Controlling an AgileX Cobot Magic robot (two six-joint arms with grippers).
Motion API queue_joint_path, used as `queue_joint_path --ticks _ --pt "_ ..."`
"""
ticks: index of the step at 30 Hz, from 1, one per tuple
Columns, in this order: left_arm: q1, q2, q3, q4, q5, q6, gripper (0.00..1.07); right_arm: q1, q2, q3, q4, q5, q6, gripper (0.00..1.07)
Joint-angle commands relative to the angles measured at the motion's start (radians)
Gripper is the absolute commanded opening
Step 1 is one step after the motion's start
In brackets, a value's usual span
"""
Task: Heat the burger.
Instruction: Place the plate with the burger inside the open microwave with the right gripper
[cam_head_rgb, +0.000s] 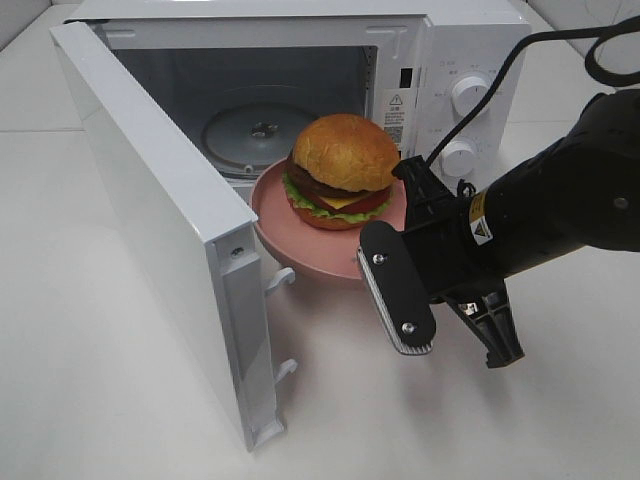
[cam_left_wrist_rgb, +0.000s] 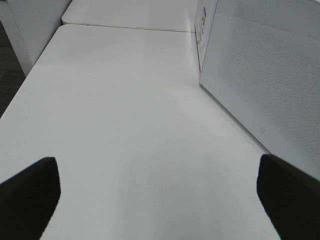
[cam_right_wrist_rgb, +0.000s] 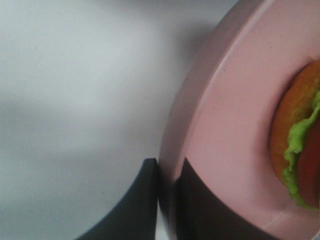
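Note:
The burger (cam_head_rgb: 345, 162), with a tan domed bun, lettuce, cheese and patty, sits on a pink round plate (cam_head_rgb: 290, 235). My right gripper (cam_head_rgb: 405, 205) is shut on the plate's right rim and holds it above the table at the mouth of the open microwave (cam_head_rgb: 440, 40). The right wrist view shows the gripper (cam_right_wrist_rgb: 167, 200) pinching the plate's rim (cam_right_wrist_rgb: 225, 125), with the burger's edge (cam_right_wrist_rgb: 300, 145) beside it. My left gripper (cam_left_wrist_rgb: 160, 200) is open and empty over bare table; it is out of the exterior high view.
The microwave door (cam_head_rgb: 150, 210) is swung open to the left and stands on edge. The glass turntable (cam_head_rgb: 258, 130) lies inside the cavity. Two knobs (cam_head_rgb: 468, 95) are on the right panel. The door's outer face (cam_left_wrist_rgb: 265, 75) is right of my left gripper.

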Motion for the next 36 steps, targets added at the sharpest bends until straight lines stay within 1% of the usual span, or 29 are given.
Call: queue_joint_path --ticks 1,4,12,25,36 --pt "-0.001 -0.012 0.002 -0.003 -0.002 -0.002 1.02 -0.002 0.002 -0.015 0.019 -0.093 -0.035 0.0" --pt "-0.001 -0.012 0.002 -0.003 -0.002 -0.002 1.02 -0.002 0.026 -0.043 0.04 -0.091 -0.057 0.0" --pt "-0.001 -0.012 0.002 -0.003 -0.002 -0.002 1.02 -0.002 0.101 -0.125 0.049 -0.093 -0.066 0.0" --pt "-0.001 -0.012 0.002 -0.003 -0.002 -0.002 1.02 -0.002 0.177 -0.242 0.062 -0.099 -0.092 0.0" --pt "-0.001 -0.012 0.002 -0.003 -0.002 -0.002 1.02 -0.002 0.215 -0.302 0.065 -0.089 -0.136 0.0"
